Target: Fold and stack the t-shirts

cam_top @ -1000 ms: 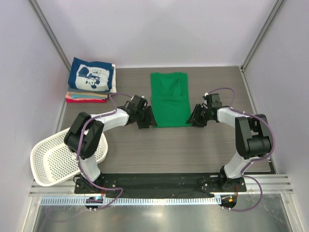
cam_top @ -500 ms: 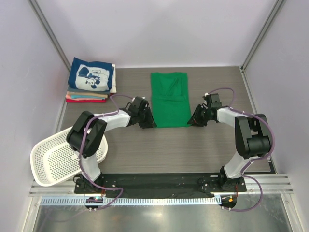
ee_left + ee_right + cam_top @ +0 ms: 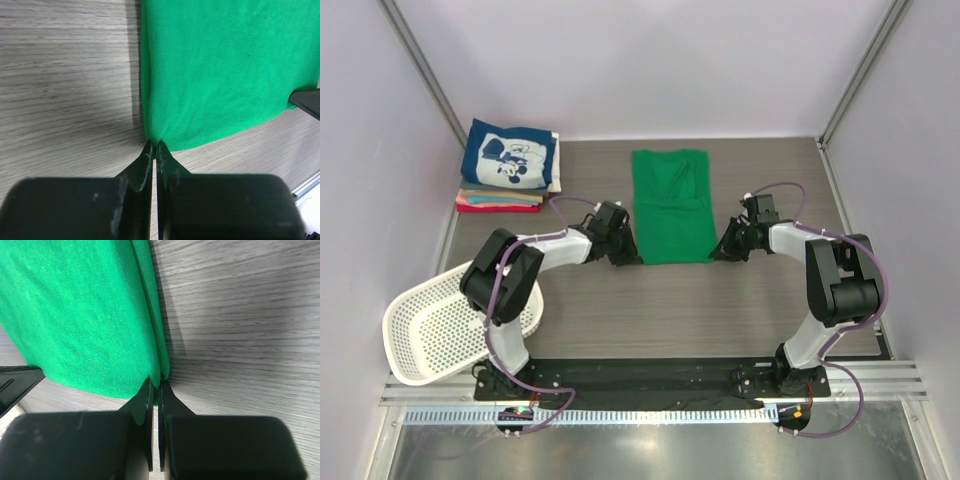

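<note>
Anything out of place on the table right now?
Only the white basket: it sits tilted, overhanging the table at its near-left edge. The green t-shirt lies flat and the folded stack looks tidy.

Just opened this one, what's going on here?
Both arms are working on the green t-shirt, which lies folded into a long strip mid-table. The left gripper and right gripper are each shut on a near corner of it, seemingly ready for the next fold. A stack of folded shirts sits far left, and a white basket sits beside the left arm.
</note>
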